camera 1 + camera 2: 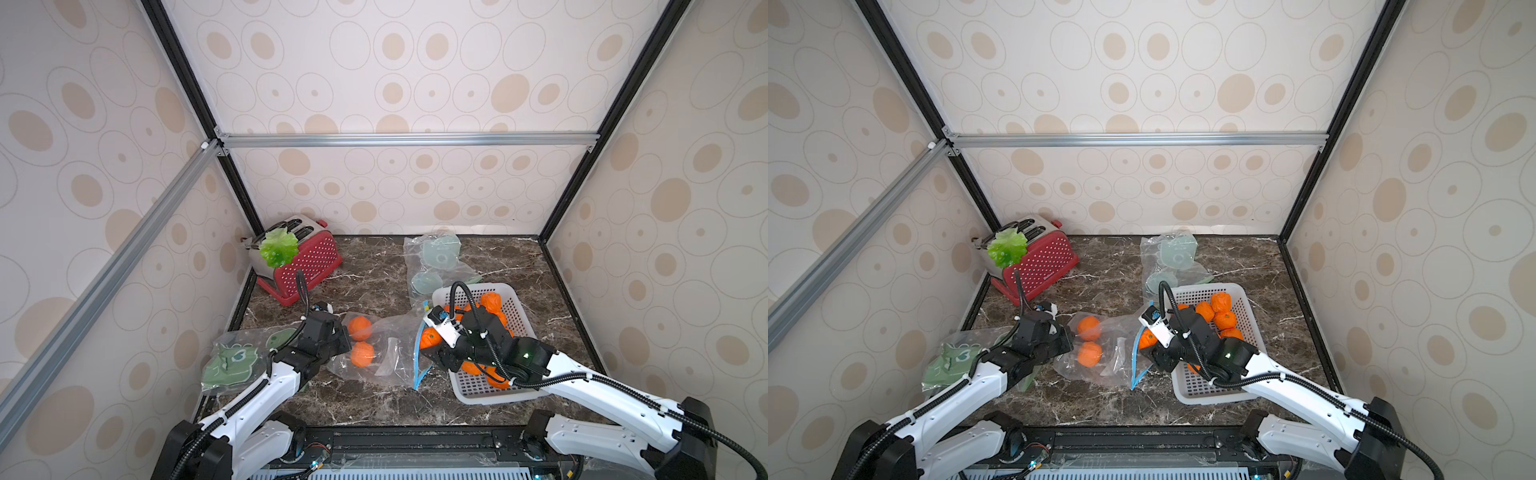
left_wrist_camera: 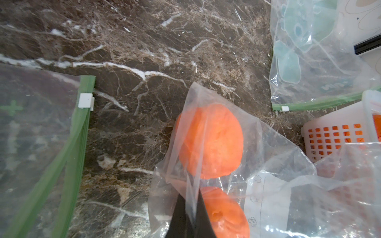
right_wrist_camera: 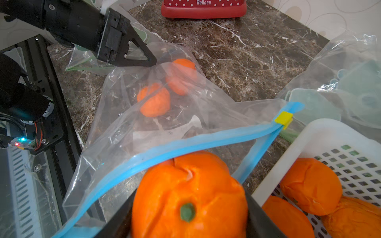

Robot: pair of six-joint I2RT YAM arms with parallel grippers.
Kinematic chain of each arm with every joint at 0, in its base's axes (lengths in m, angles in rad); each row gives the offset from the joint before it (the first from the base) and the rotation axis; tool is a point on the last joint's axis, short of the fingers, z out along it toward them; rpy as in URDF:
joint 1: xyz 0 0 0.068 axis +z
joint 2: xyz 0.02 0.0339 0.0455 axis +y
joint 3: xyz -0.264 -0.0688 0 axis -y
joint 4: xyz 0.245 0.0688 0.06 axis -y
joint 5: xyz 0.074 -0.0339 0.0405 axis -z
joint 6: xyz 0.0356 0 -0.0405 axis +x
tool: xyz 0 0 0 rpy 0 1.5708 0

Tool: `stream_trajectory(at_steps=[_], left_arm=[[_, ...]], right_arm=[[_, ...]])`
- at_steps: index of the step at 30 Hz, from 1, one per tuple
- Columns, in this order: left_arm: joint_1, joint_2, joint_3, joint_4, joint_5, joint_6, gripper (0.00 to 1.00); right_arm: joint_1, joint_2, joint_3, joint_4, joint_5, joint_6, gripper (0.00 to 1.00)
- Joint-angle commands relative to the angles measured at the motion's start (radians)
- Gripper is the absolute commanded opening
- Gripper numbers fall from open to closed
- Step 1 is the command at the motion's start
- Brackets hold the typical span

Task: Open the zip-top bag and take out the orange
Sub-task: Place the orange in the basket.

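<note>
Zip-top bag (image 1: 386, 353): clear film with a blue closure, lying on the marble table (image 1: 374, 407) between the two arms, its mouth agape toward the white basket (image 1: 478, 287), which carries several loose oranges. The left gripper (image 2: 191, 214) is fully closed, pinching a fold of film at the bag's sealed end, beside two more oranges (image 1: 359, 327) inside. The right gripper (image 3: 190, 222) stands wide, its jaws clasping the orange (image 3: 189, 191) on either side. That fruit sits right at the mouth, between the two lips of the zip track (image 3: 185, 144), its top touching the upper lip; whether it is wholly clear of the bag you cannot tell. The yellow slider (image 3: 284, 119) is parked at the far end of the track, so the opening is judged done and the withdrawal is the step in hand. To do it well, use the left pinch as a firm anchor, draw the orange straight back along the line of the mouth, and lift a little so the upper lip slides off rather than drags the bag. Do not squeeze harder, since the fruit looks soft and creased.
</note>
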Motion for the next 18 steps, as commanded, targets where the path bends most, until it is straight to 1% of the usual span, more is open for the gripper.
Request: stream_trajectory(at_steps=[1, 6, 11, 14, 18], left_arm=[[0.005, -0.013, 0.007, -0.005, -0.018, 0.003, 0.0], [0.005, -0.015, 0.003, 0.001, -0.016, 0.003, 0.0], [0.005, -0.031, 0.001, -0.007, -0.016, 0.004, 0.0], [0.005, -0.039, 0.006, -0.018, -0.019, 0.01, 0.0], [0.005, -0.042, 0.013, -0.027, -0.019, 0.012, 0.0]], right_arm=[[-0.003, -0.048, 0.035, -0.046, 0.023, 0.01, 0.43], [-0.013, -0.086, 0.061, -0.114, 0.091, -0.001, 0.43], [-0.046, -0.133, 0.069, -0.167, 0.202, 0.008, 0.43], [-0.107, -0.155, 0.063, -0.173, 0.246, 0.049, 0.43], [-0.202, -0.177, 0.047, -0.161, 0.234, 0.097, 0.43]])
